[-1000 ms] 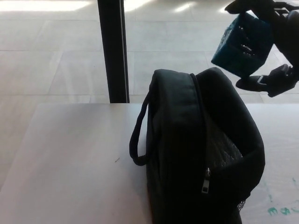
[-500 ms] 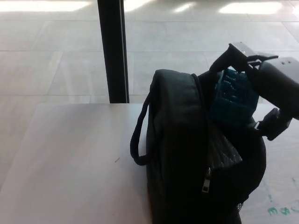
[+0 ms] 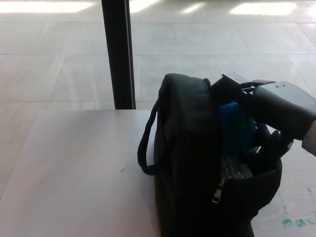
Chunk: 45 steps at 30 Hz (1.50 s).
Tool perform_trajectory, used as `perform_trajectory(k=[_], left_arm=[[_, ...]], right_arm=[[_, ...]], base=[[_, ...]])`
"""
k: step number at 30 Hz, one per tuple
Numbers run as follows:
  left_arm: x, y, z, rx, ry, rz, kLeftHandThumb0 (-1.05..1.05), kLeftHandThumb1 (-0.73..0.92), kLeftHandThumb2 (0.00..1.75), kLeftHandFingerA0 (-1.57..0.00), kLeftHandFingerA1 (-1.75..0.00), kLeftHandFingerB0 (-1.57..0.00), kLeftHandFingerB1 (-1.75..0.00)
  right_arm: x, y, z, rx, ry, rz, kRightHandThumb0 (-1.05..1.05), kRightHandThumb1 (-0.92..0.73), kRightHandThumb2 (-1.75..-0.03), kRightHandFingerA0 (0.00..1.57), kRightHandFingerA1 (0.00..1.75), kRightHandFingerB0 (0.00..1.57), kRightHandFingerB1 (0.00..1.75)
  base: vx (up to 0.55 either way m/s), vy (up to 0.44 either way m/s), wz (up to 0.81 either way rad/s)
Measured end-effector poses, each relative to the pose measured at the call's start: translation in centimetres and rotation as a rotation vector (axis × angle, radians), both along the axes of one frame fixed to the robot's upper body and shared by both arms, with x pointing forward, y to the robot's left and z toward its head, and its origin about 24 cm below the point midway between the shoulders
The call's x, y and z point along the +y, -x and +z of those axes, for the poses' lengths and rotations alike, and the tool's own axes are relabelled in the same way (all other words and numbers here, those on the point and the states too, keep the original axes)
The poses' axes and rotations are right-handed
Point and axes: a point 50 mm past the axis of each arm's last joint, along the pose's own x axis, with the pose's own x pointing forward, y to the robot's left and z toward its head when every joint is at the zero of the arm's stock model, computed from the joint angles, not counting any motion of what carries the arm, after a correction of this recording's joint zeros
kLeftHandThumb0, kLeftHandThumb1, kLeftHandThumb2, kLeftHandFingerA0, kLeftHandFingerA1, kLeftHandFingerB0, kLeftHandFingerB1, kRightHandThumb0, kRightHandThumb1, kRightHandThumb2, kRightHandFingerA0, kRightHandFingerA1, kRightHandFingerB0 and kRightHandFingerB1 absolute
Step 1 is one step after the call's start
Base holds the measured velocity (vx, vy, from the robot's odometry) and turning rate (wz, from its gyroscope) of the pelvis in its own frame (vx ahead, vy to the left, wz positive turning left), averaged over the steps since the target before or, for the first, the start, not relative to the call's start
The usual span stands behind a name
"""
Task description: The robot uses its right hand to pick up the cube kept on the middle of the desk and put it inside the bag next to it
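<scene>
right hand (image 3: pixel 256 116) reaches in from the right edge of the head view and dips into the open top of the black bag (image 3: pixel 192 163), its fingers closed around the blue cube (image 3: pixel 236 127). the cube sits partly below the bag's rim, inside the mouth of the opening, with its upper left faces showing and its right and lower parts covered by the dark fingers and by the bag's edge. whether the cube touches the bottom or lining of the bag cannot be told. the grey forearm casing (image 3: pixel 286 106) slopes down toward the right, above the bag's right side. the bag stands upright on the pale table (image 3: pixel 74 168), on the right half of it, with its near end cut off by the bottom of the view. a looped carry handle (image 3: pixel 145 143) hangs on the bag's left side, and a metal zipper pull (image 3: pixel 217 193) dangles on the near face below the opening. some green marks (image 3: pixel 296 222) show on the table at the near right, just beside the bag. beyond the far edge of the table a dark vertical post (image 3: pixel 117 54) rises from a tiled floor (image 3: pixel 49 59) with bright reflections. the left hand does not show.
</scene>
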Motion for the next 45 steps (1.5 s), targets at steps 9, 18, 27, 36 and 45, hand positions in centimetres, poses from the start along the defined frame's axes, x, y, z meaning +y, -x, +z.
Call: perform_trajectory(k=[9,18,27,36,45], left_arm=[[-0.1,0.1,-0.1,0.003,-0.016,-0.019,-0.59,0.55,0.95,-0.37,-0.64,-0.24,-0.53],[-0.1,0.1,0.0,-0.002,-0.011,-0.012,-0.58,0.55,0.94,-0.36,-0.62,-0.24,-0.52],[-0.1,0.2,-0.1,0.004,-0.012,-0.014,-0.61,0.57,0.92,-0.32,-0.58,-0.25,-0.51],[-0.3,0.2,-0.3,0.013,-0.017,-0.025,-0.61,0.56,0.92,-0.32,-0.59,-0.25,-0.52],[-0.2,0.2,-0.3,0.008,-0.012,-0.013,-0.55,0.50,0.87,-0.29,-0.58,-0.26,-0.53]], right_arm=[[1.6,0.1,1.1,-0.046,-0.005,0.037,-0.58,-0.64,-0.59,0.55,0.90,0.09,0.43],[1.9,0.6,2.2,-0.106,0.176,-0.015,-0.78,-0.47,-0.69,0.00,0.00,0.06,0.26],[0.5,0.2,4.3,-0.092,0.273,-0.133,-0.55,-0.66,-0.60,0.65,0.64,0.71,0.46],[-2.5,0.9,8.9,-0.121,0.162,-0.262,-0.54,-0.64,-0.59,0.72,0.59,0.72,0.47],[-9.0,3.2,10.7,-0.155,-0.025,-0.430,-0.47,-0.64,-0.59,0.62,0.46,0.57,0.43]], base=[[0.00,0.000,0.00],[0.00,0.000,0.00],[0.00,0.000,0.00],[0.00,0.000,0.00],[0.00,0.000,0.00]])
